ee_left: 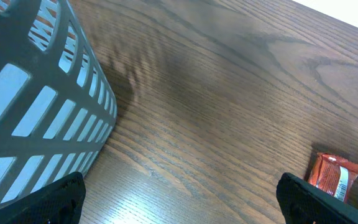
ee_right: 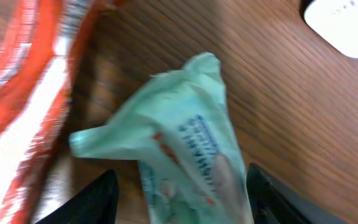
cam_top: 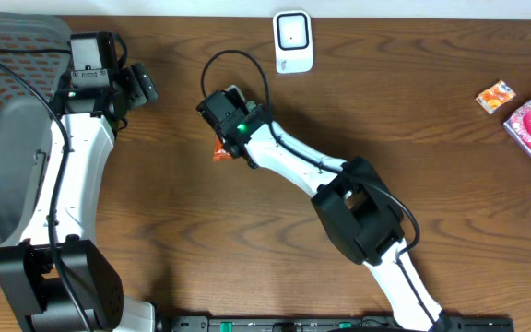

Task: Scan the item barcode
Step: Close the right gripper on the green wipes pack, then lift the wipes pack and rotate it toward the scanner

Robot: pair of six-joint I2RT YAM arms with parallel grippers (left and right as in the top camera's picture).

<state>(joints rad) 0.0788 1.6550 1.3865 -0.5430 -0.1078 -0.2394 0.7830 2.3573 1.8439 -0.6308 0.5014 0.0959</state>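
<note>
Straddling the green packet (ee_right: 191, 143), the right gripper (ee_right: 179, 208) stands half open, not visibly pinching it. The packet lies near the scanner (cam_top: 293, 41), its length running straight out from this gripper. The left gripper (ee_left: 179, 208), farther from the scanner, gapes empty.

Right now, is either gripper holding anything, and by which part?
Left gripper: nothing, open. Right gripper straddles the green packet near one end, but a gap shows beside one finger: apparently not gripped.

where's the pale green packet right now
In the right wrist view, the pale green packet sits between the fingers of the right gripper, with the orange-red packet beside it and the white scanner beyond.
</note>
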